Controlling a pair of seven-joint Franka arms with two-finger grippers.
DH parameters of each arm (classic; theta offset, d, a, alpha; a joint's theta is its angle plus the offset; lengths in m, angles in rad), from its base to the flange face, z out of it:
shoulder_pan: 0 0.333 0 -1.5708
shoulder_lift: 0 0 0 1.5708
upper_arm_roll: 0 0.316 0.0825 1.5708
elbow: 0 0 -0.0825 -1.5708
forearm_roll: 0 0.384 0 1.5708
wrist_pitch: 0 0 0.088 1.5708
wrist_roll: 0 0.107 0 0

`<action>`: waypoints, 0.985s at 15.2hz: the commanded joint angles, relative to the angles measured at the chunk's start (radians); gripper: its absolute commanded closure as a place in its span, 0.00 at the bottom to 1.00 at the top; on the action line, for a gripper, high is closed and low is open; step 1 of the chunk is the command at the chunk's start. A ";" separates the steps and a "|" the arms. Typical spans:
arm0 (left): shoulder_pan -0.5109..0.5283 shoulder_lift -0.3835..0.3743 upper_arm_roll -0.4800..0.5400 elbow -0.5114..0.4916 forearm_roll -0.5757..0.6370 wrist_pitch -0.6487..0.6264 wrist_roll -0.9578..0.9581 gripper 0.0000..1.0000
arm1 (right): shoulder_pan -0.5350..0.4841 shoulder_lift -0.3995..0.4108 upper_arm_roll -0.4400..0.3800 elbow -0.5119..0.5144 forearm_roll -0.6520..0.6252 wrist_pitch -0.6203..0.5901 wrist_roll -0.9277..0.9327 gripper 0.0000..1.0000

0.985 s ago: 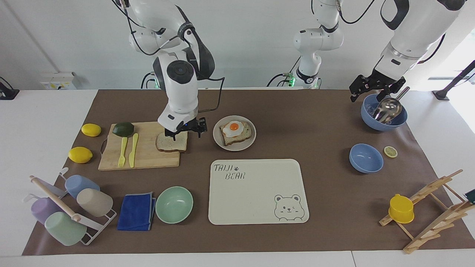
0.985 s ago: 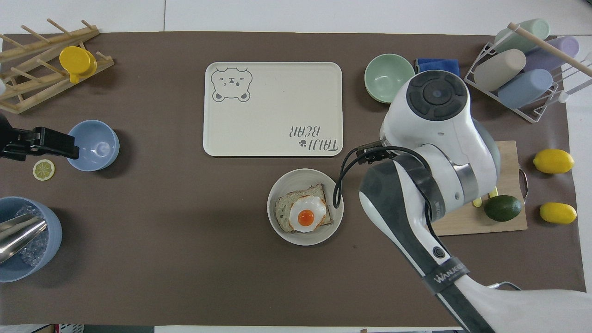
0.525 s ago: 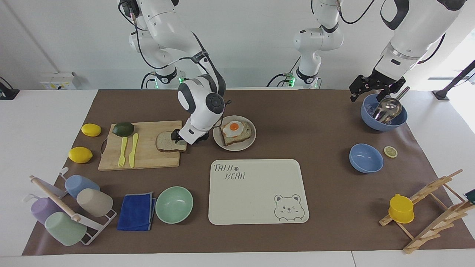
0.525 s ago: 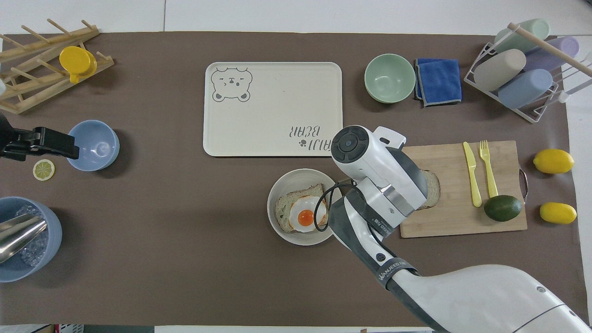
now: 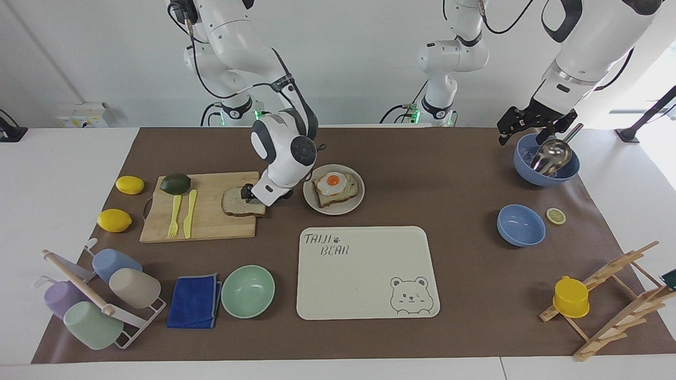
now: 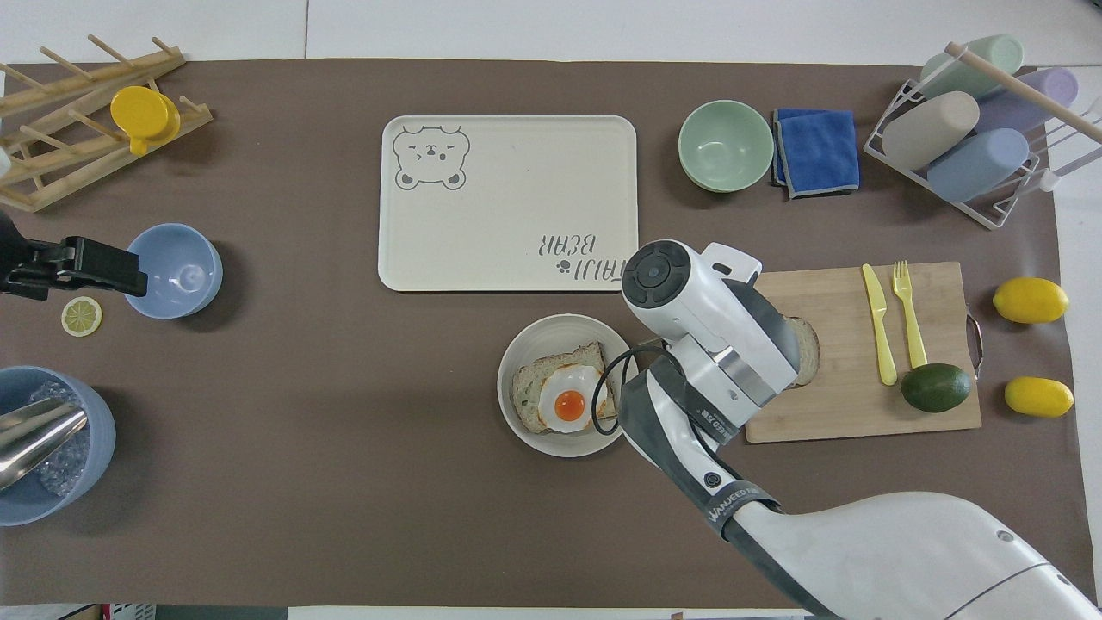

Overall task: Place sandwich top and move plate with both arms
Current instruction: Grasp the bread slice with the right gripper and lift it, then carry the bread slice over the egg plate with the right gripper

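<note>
The sandwich top (image 5: 238,203), a plain bread slice, lies flat on the wooden cutting board (image 5: 211,228). In the overhead view only its edge (image 6: 808,349) shows past the right wrist. My right gripper (image 5: 248,193) is tilted sideways and low at the slice's edge nearest the plate, touching it. The plate (image 5: 316,203) stands on the mat beside the board and holds a bread slice with a fried egg (image 5: 333,180); it also shows in the overhead view (image 6: 519,419). My left gripper (image 5: 533,131) waits over the small blue bowl.
A yellow fork and knife (image 5: 181,212) and an avocado (image 5: 175,183) lie on the board, with two lemons (image 5: 129,184) beside it. The cream bear tray (image 5: 364,274), mint bowl (image 5: 247,291), blue cloth (image 5: 194,301) and cup rack (image 5: 95,295) lie farther from the robots. A small blue bowl (image 5: 520,225) is toward the left arm's end.
My right wrist has swung from upright over the slice to tilted sideways and come down at its plate-side edge. The slice has not moved. The left arm has not moved.
</note>
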 commanded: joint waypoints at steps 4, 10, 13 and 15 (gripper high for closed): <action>0.004 -0.018 -0.002 -0.014 0.016 -0.003 0.012 0.00 | -0.012 -0.033 0.011 -0.035 -0.028 -0.028 0.011 0.79; 0.004 -0.018 -0.002 -0.014 0.016 -0.003 0.012 0.00 | 0.014 0.004 0.075 0.123 -0.023 -0.134 0.006 1.00; 0.004 -0.018 -0.002 -0.014 0.016 -0.004 0.009 0.00 | 0.017 0.008 0.178 0.243 -0.023 -0.175 0.009 1.00; 0.004 -0.018 -0.002 -0.014 0.016 -0.001 0.009 0.00 | 0.054 0.036 0.212 0.353 -0.013 -0.178 0.012 1.00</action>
